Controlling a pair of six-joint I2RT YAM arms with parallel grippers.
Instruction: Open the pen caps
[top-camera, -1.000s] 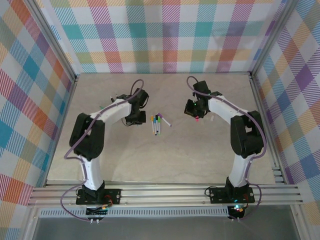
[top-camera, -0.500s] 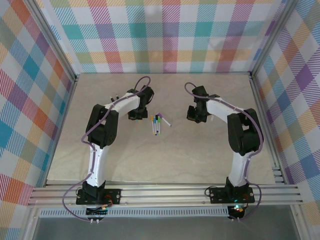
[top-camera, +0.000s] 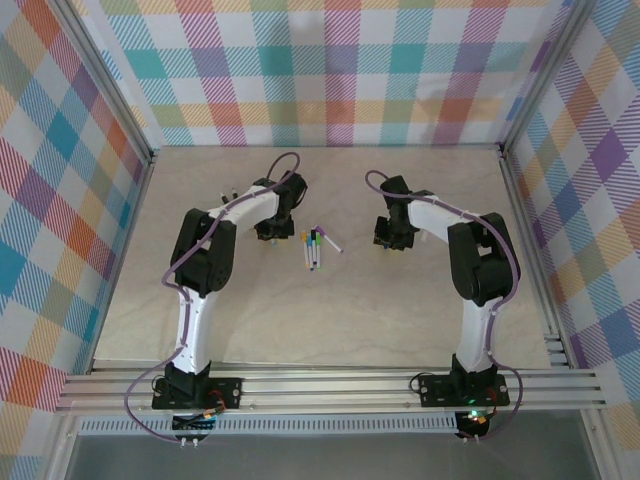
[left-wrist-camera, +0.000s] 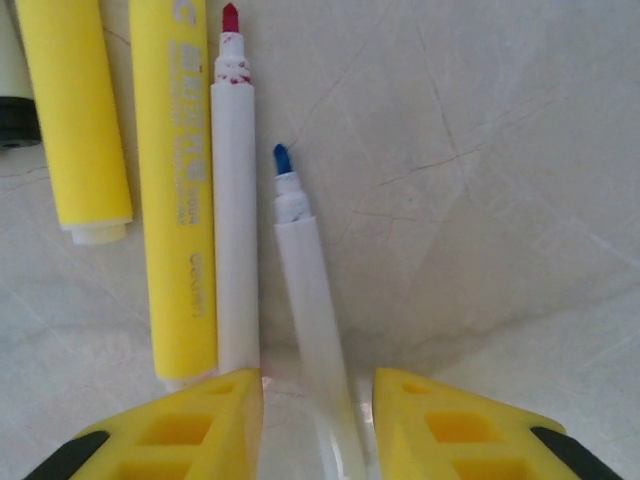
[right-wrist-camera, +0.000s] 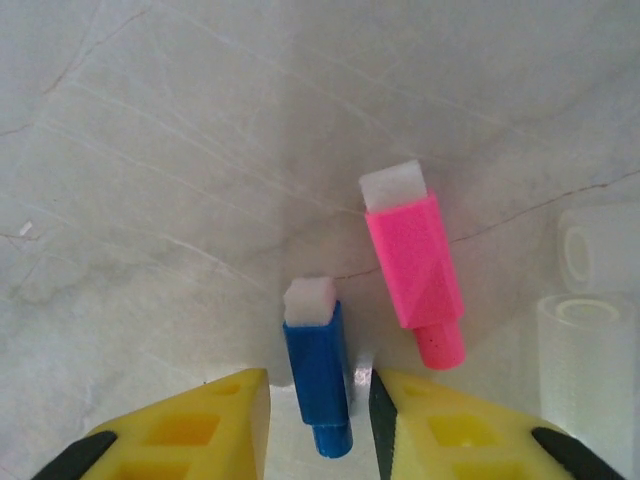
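Note:
In the left wrist view an uncapped white pen with a blue tip (left-wrist-camera: 305, 290) lies on the table, its barrel running between my left gripper's (left-wrist-camera: 318, 400) open yellow fingers with a gap on each side. Beside it lie a red-tipped white pen (left-wrist-camera: 235, 200) and two yellow pens (left-wrist-camera: 175, 200). In the right wrist view a blue cap (right-wrist-camera: 318, 365) lies between my right gripper's (right-wrist-camera: 320, 400) open fingers, with a pink cap (right-wrist-camera: 415, 265) just to its right. From above, the left gripper (top-camera: 266, 233) and right gripper (top-camera: 388, 240) flank a cluster of capped pens (top-camera: 314, 247).
Two clear plastic caps (right-wrist-camera: 590, 370) lie at the right edge of the right wrist view. A black-ended pen (left-wrist-camera: 12, 120) shows at the far left of the left wrist view. Checked walls and metal rails (top-camera: 330, 385) enclose the marble tabletop (top-camera: 330, 320).
The left arm swung its elbow inward and its gripper settled low by the uncapped pens. The right gripper came down to the table at the caps and shifted slightly back toward its base.

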